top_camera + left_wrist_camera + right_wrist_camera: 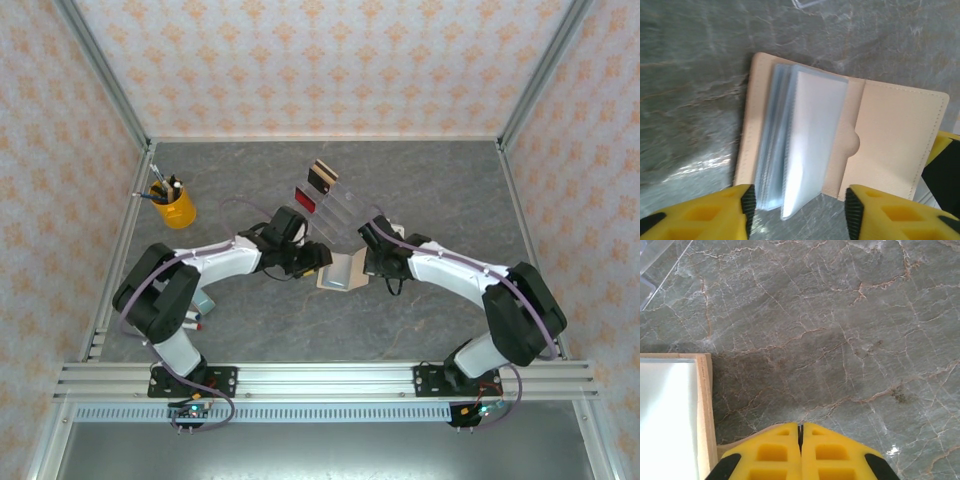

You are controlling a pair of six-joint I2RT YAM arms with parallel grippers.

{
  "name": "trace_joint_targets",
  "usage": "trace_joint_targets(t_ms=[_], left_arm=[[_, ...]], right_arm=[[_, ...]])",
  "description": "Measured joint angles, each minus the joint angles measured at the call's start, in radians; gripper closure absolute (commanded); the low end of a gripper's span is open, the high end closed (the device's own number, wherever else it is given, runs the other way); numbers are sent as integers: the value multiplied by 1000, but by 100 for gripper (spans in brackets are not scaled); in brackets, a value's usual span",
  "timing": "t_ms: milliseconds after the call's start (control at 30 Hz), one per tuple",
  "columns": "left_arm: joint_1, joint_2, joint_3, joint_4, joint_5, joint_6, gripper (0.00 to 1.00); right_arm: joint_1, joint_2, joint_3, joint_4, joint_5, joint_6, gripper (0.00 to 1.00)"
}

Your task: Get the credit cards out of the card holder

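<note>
**Wallet held open while the left fingers bracket its sleeves**

The card holder [342, 272] lies spread open near the middle of the tabletop [450, 190], a little toward the near edge, between the two arms. Its clear sleeves [810, 140] stand up from the spine like pages.

The left gripper [797, 215] is partly open and grips nothing. One finger sits just beside the sleeves' near edge and the other stands apart over the tan cover, probably placed to pinch a sleeve or a card inside it.

The right gripper [800, 440] is closed on the thin edge of the tan cover. Its tip is at the wallet's right edge, apparently holding the cover so the holder cannot slide or fold shut.

Toward the far edge, a red card [305, 201] and a tan card with a black band [322, 176] stand upright in the acrylic stand [345, 205]. Whether a card remains in the sleeves I cannot tell.
</note>
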State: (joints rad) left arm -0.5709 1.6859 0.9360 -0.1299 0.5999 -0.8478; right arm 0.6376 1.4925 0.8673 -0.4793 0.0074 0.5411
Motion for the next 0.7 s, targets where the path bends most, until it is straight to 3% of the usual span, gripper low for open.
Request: trace_joint_targets(t_ms=[300, 700], left_arm=[[-12, 90, 67, -11, 25, 4, 58], [-19, 124, 106, -81, -8, 36, 54]], right_arm=[[0, 44, 0, 0, 4, 0, 94], [-4, 72, -6, 1, 0, 0, 94]])
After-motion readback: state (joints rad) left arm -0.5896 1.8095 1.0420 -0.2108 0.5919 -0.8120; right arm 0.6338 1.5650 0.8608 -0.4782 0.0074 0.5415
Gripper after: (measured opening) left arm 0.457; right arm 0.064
